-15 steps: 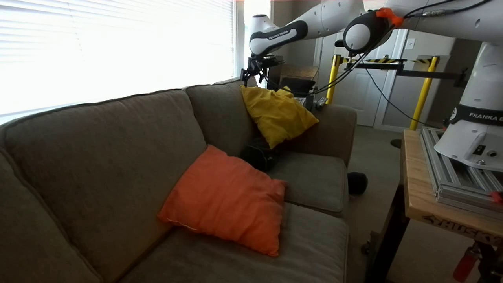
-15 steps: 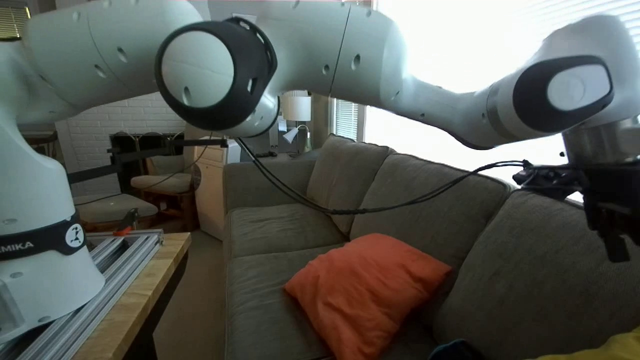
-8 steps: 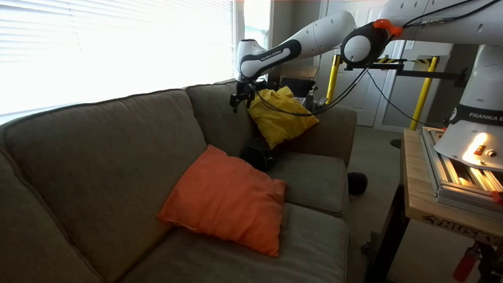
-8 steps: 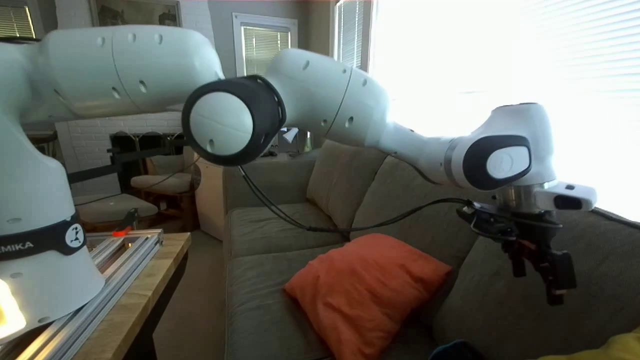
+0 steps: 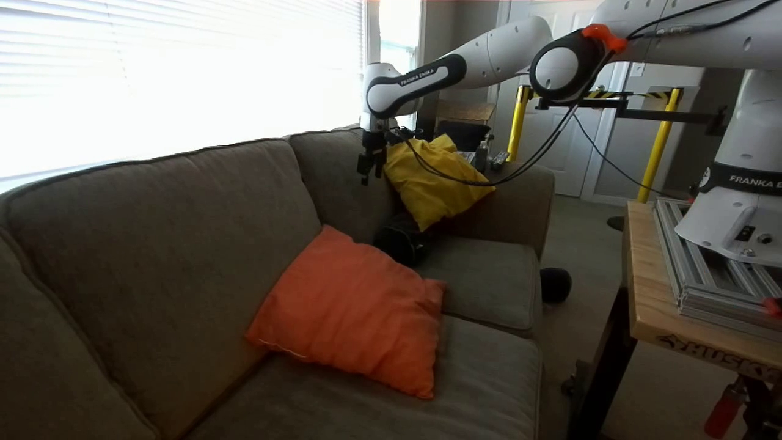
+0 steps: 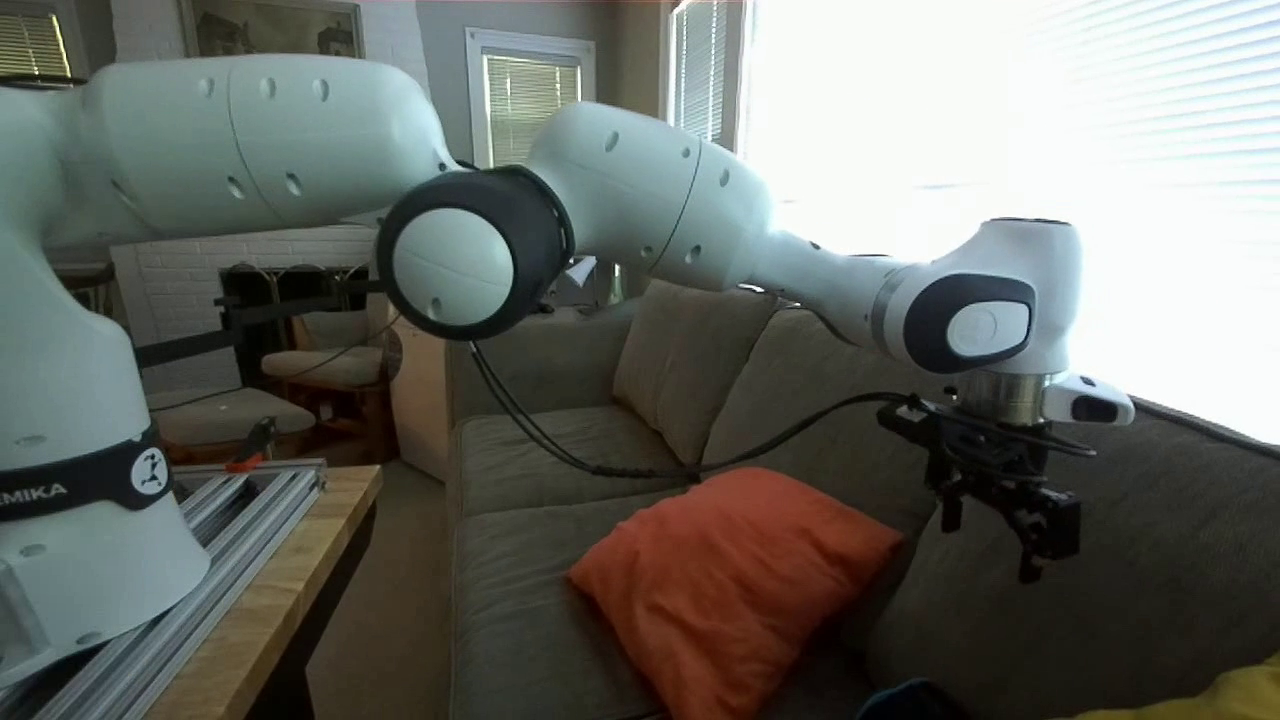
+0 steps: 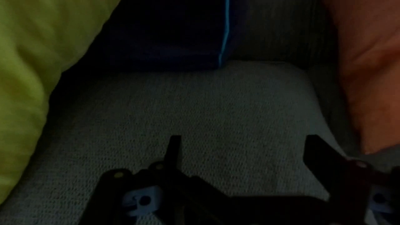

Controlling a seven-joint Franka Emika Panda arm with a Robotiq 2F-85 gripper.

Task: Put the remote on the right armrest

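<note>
Daylight glares through the blinds of a big window [image 5: 183, 73] behind a grey-brown sofa [image 5: 165, 232]. I can't pick out the remote for certain: a small greyish item [image 5: 499, 160] shows at the top of the armrest [image 5: 525, 195] at the far end in an exterior view, too small from where I stand to name. By that armrest leans a yellow pillow [image 5: 437, 183], and low beside it lies a dark bundle [image 5: 400, 241], crossed by a bright blue line [image 7: 225, 34] in the wrist view. The hand [image 7: 243, 139] hangs pointing down above the back cushion, its fingers [image 7: 174, 150] spread wide, with just upholstery showing between them; it has hold of nothing. Farther along the seat an orange pillow [image 5: 348, 311] lies tilted. The white arm [image 5: 501, 55] extends over from a wooden table [image 5: 647, 293], and beyond the sofa stand two yellow posts [image 5: 660, 143].
</note>
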